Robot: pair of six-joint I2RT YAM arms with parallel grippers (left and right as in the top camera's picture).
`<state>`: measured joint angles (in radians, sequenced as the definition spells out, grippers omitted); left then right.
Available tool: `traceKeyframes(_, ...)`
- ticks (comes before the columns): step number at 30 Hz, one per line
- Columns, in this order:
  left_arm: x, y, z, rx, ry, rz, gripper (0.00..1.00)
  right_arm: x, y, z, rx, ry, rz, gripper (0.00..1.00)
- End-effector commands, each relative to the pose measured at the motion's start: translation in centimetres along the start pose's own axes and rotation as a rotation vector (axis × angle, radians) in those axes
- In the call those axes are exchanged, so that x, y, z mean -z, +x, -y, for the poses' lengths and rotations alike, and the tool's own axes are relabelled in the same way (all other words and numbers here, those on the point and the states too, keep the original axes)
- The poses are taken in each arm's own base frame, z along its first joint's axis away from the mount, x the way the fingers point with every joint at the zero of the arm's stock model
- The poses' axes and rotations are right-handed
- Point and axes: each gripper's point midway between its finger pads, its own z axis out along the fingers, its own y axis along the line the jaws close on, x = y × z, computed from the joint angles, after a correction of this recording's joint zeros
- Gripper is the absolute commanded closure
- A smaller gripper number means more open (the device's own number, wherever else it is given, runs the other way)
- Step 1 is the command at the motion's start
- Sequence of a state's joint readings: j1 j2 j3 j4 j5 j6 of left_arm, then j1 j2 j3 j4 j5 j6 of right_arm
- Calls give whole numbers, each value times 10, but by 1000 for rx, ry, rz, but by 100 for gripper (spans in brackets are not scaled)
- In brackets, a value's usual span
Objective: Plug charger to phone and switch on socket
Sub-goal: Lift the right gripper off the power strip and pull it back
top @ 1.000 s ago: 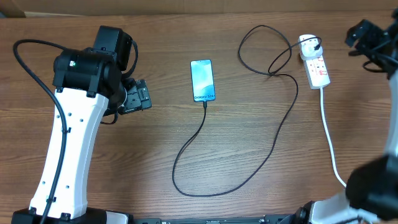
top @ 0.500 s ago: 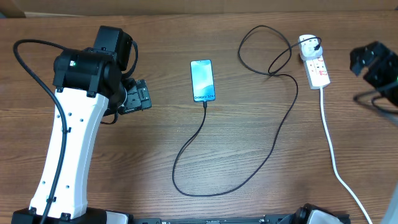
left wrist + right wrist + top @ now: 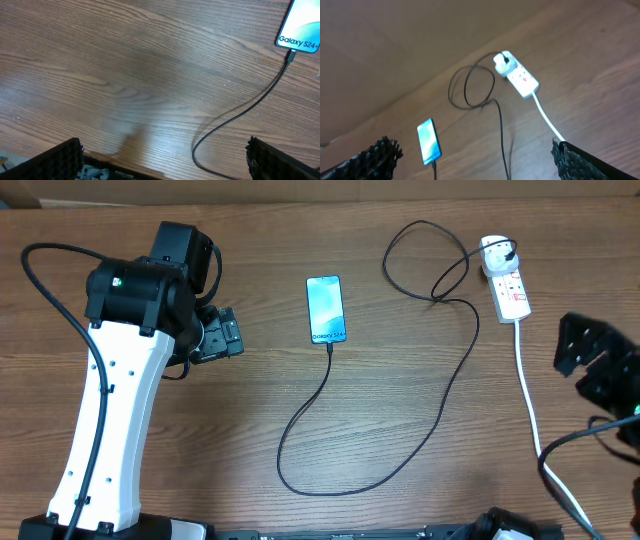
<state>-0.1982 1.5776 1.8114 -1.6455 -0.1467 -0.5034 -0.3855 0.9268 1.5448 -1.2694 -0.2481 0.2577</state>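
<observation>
The phone [image 3: 326, 309] lies flat in the middle of the table, light blue screen up, also in the right wrist view [image 3: 428, 141] and at the top right of the left wrist view [image 3: 302, 25]. The charger [image 3: 445, 385], a thin black cable, has its tip in the phone's bottom edge and its white plug in the socket [image 3: 505, 280], a white power strip at the back right. It also shows in the wrist views [image 3: 245, 107] [image 3: 501, 125]. My left gripper [image 3: 222, 335] is open, left of the phone. My right gripper [image 3: 590, 360] is open, raised at the right edge, in front of the socket [image 3: 518, 76].
The socket's thick white cord [image 3: 528, 395] runs from the strip toward the front right, past my right arm. The charger loops widely over the wooden table [image 3: 250, 430] between phone and socket. A brown cardboard wall [image 3: 395, 45] stands behind the table.
My right arm has pulled back from beside the socket toward the front right edge of the table. The left arm, phone, charger and socket have not moved.
</observation>
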Motion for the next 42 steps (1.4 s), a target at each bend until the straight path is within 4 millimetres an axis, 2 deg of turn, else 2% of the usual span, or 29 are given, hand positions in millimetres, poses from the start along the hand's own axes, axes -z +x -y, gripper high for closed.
traceKeyframes(1,-3,-1,-2,21,-14,-3,0,0,12,2,-2,-6,-17,0)
traceKeyframes(22,-3,-1,-2,21,-14,-3,0,11,79,22,-79,83,-279,0)
traceKeyframes(42,-3,-1,-1,21,-13,-3,0,11,79,23,-79,92,-279,0)
